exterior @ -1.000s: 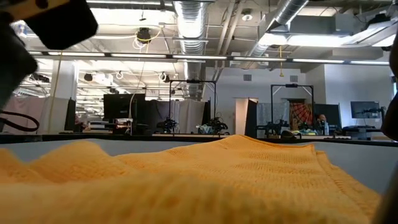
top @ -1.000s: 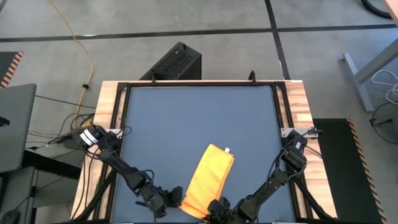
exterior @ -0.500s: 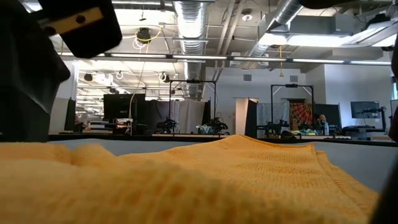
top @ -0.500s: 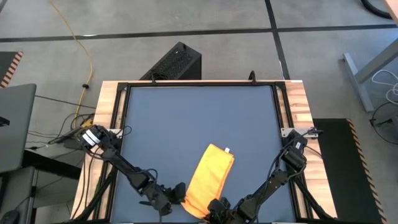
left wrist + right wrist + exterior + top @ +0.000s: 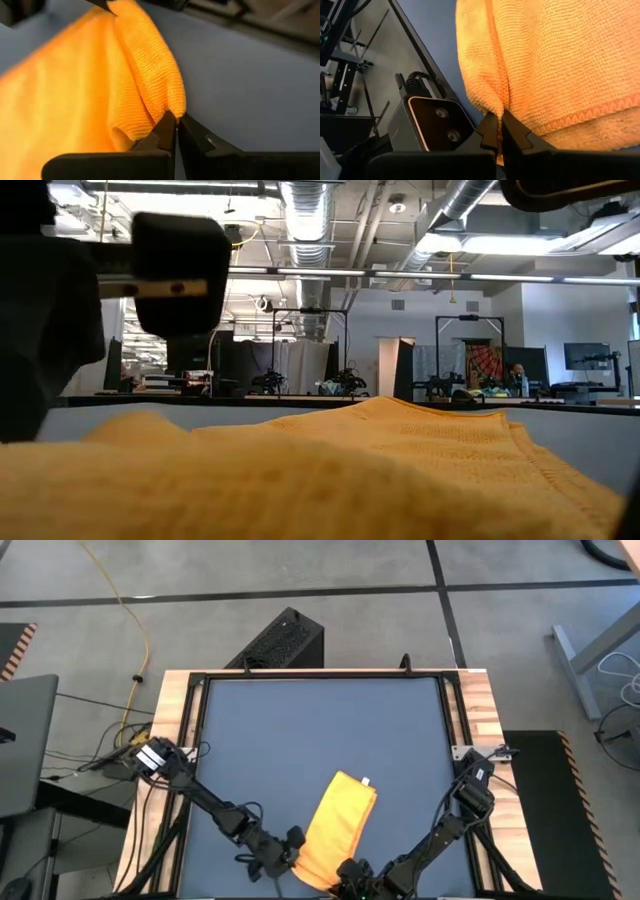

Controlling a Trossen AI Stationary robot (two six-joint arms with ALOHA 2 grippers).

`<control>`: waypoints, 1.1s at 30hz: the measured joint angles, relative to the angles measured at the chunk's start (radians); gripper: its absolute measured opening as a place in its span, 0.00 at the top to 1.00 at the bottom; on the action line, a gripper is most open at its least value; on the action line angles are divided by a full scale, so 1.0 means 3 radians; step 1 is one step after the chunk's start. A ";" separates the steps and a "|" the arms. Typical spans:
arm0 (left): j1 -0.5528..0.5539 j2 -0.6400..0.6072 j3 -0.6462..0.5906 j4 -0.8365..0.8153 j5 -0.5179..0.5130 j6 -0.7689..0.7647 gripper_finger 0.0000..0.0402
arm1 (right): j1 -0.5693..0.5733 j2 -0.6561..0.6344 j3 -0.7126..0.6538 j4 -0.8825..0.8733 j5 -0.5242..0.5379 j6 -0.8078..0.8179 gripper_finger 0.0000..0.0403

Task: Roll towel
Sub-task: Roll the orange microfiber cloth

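The yellow-orange towel (image 5: 338,822) lies on the dark blue tabletop (image 5: 300,730) near its near edge, slanting from far right to near left, with its white tag (image 5: 366,781) at the far corner. It fills the lower part of the low view (image 5: 350,470). My left gripper (image 5: 290,848) is shut on the towel's near left edge. My right gripper (image 5: 347,874) is shut on its near right edge. The towel's near end is bunched up between them. My left gripper pinches a folded-over bulge of the towel's near end (image 5: 169,106) between its two fingertips, several layers, coming slanted down from the table's left. The far part of the towel lies flat on the table. My right gripper pinches a fold at the towel's near edge (image 5: 495,106) between its two fingertips, next to the stitched hem (image 5: 580,116). The fingers come low from the table's near right side. The rest of the cloth lies on the table.
The table's black frame and wooden side rails (image 5: 175,710) run around the blue top. A black box (image 5: 280,640) stands on the floor beyond the far edge. Free tabletop lies to the far side of the towel. The table's near edge (image 5: 420,45) is close to both grippers.
My left gripper has moved toward the table's right edge, against the towel's near left edge, pushing the cloth there into a higher bulge. The towel's far end with the tag has stayed where it was.
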 joint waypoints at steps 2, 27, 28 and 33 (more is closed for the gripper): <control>0.0064 -0.0001 0.0089 -0.0197 0.0331 -0.0198 1.00 | 0.0010 0.0000 0.0001 -0.0023 0.0010 0.0083 0.94; 0.0198 -0.0195 0.0339 -0.0806 0.0724 -0.0481 1.00 | 0.0007 -0.0005 -0.0001 -0.0202 0.0058 0.0589 0.94; 0.0092 -0.0219 0.0340 -0.0789 0.0500 -0.0366 1.00 | 0.0007 -0.0005 -0.0001 -0.0189 0.0064 0.0576 0.94; -0.0287 -0.0223 0.0340 -0.0649 -0.0312 0.0155 1.00 | 0.0006 -0.0005 -0.0001 -0.0177 0.0071 0.0546 0.94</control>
